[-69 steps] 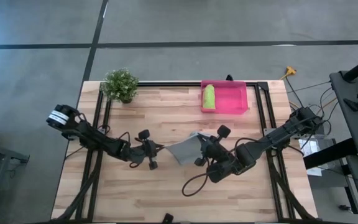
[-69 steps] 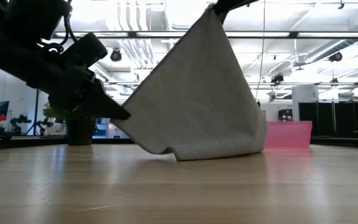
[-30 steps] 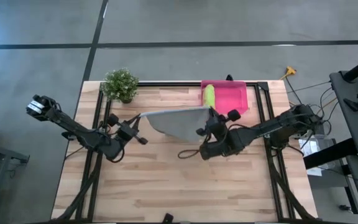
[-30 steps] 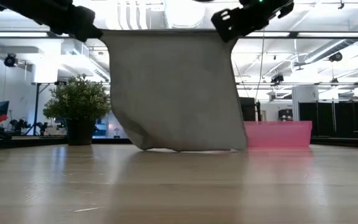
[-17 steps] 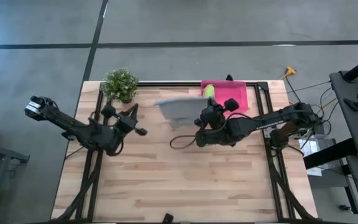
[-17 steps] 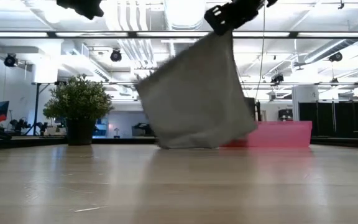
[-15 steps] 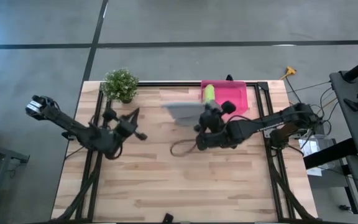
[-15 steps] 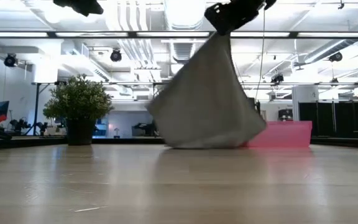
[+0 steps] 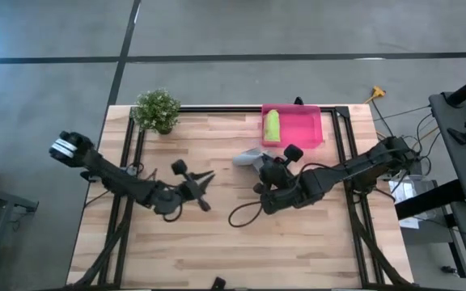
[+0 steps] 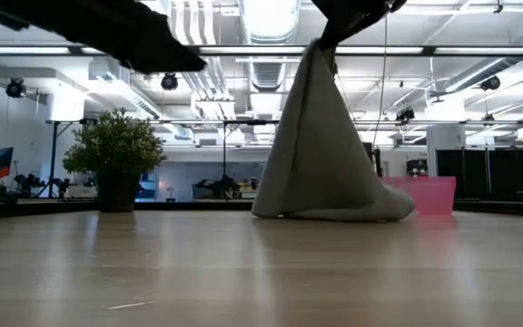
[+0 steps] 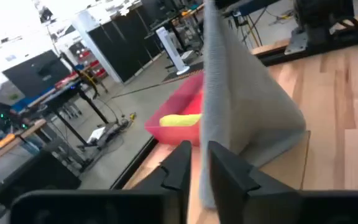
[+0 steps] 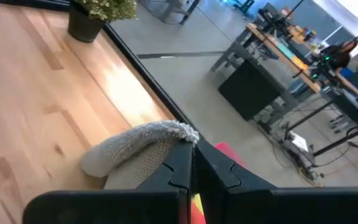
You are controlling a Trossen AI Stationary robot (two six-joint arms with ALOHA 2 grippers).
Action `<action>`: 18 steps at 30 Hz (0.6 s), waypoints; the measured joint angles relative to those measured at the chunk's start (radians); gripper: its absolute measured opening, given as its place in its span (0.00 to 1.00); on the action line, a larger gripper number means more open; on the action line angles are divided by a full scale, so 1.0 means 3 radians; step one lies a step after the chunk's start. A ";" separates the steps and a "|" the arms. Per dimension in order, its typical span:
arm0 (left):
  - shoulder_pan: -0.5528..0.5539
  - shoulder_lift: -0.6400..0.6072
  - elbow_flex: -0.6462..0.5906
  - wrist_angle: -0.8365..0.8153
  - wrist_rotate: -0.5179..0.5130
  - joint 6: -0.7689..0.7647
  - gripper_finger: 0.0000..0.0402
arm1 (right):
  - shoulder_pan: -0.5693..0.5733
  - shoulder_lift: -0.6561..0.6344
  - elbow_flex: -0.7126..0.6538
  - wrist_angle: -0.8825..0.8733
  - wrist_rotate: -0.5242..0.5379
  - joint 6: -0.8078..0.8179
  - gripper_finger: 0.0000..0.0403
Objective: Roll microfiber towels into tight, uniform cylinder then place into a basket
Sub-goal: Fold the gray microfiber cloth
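Wooden planks of the table (image 9: pixel 217 234) lie bare nearest the front edge. Farther in, my left gripper (image 9: pixel 203 181) hangs over the left-centre of the table with nothing in it, its fingers (image 11: pixel 179 167) slightly parted, a narrow gap showing between them. To its right, my right gripper (image 9: pixel 267 166) is pressed together on one corner of the grey towel (image 10: pixel 320 145), pinching it high so the cloth hangs in a tall cone whose lower edge bunches on the table just in front of the basket (image 9: pixel 307 129). That pink basket sits at the far edge, right of centre, with the lime green towel (image 9: pixel 272 125) already rolled and lying along its left wall. At the far left corner stands the small potted plant (image 9: pixel 157 110).
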 joint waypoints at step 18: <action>0.0208 0.0885 0.0404 0.1397 0.0741 0.0551 0.50 | -0.0022 0.0000 -0.0004 0.0762 -0.0618 -0.0752 0.03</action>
